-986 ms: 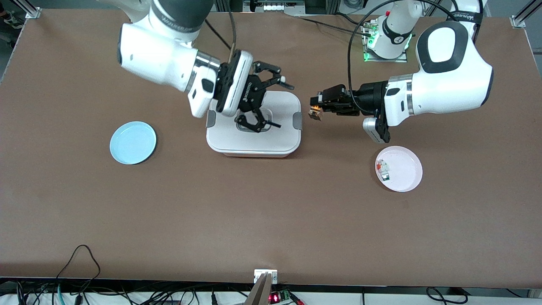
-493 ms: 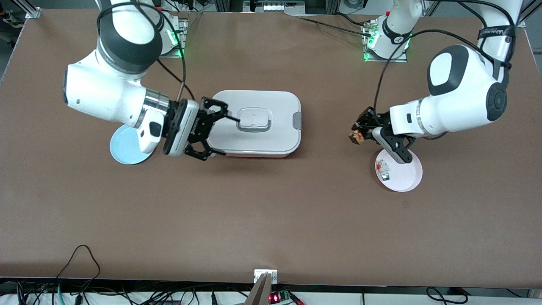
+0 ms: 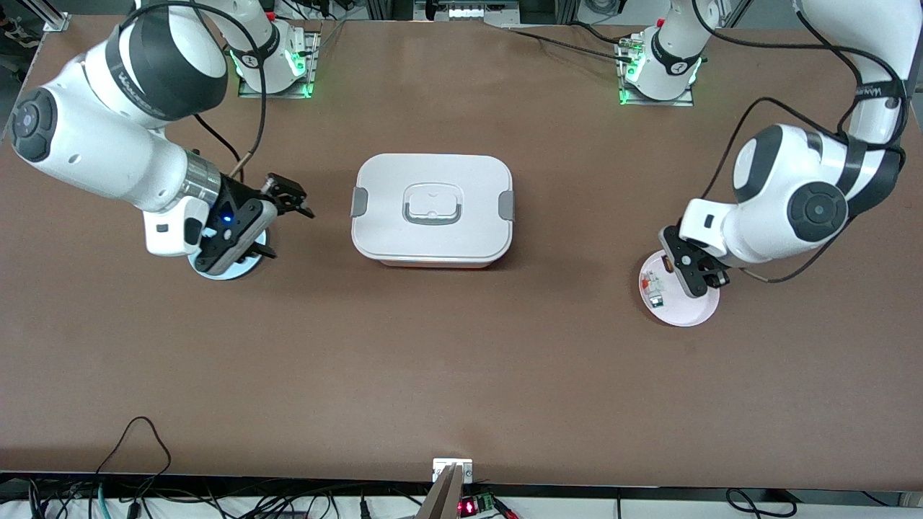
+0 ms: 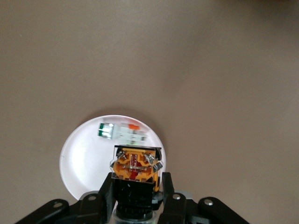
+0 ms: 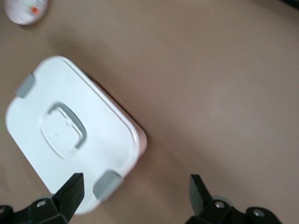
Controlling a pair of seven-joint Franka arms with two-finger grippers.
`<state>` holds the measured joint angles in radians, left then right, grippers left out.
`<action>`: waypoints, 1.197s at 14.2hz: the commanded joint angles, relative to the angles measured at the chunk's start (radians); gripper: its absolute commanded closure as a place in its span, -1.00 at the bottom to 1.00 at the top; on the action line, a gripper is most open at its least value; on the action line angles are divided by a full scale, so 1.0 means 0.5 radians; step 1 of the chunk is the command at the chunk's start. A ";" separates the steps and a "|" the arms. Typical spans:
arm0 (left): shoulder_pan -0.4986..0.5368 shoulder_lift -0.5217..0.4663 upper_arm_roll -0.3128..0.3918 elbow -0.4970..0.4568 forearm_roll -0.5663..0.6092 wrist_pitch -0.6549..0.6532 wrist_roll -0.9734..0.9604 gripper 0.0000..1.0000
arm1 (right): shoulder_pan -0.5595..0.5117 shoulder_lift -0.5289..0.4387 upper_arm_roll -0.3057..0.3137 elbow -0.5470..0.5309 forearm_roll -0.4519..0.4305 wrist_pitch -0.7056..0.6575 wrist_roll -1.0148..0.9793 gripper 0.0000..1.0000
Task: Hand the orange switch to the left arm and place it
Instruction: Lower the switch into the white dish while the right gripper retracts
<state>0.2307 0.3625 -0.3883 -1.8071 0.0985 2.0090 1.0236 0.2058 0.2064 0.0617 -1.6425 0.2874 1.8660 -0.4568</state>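
Observation:
The orange switch (image 4: 136, 169), with a black round end and an orange body, is held between the fingers of my left gripper (image 4: 136, 183). That gripper (image 3: 685, 270) hangs over the pale pink plate (image 3: 696, 308) at the left arm's end of the table. The white lidded box (image 3: 433, 209) stands in the middle of the table between the two arms. My right gripper (image 3: 277, 216) is open and empty over the edge of the blue plate (image 3: 231, 272), beside the box. In the right wrist view its fingertips (image 5: 74, 184) frame a grey latch of the box (image 5: 70, 130).
A small red-white-green piece (image 4: 122, 132) lies on the pink plate (image 4: 84, 158), also seen in the front view (image 3: 652, 285). Arm bases with green lights stand along the table edge farthest from the front camera. Cables hang off the nearest edge.
Both arms have drawn back from the box. The left gripper carried the switch back over the pink plate. The right gripper, still open, moved from above the lid to the blue plate.

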 commanded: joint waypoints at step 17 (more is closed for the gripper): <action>0.404 0.288 -0.015 -0.552 0.208 1.235 0.711 -0.99 | -0.366 -0.462 -0.065 -0.035 -0.535 -0.596 1.140 -1.00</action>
<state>0.4190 0.5427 -0.3840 -2.0830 0.1790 2.6362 1.3721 0.0257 -0.0127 0.0218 -1.6496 0.0333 1.5719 0.0712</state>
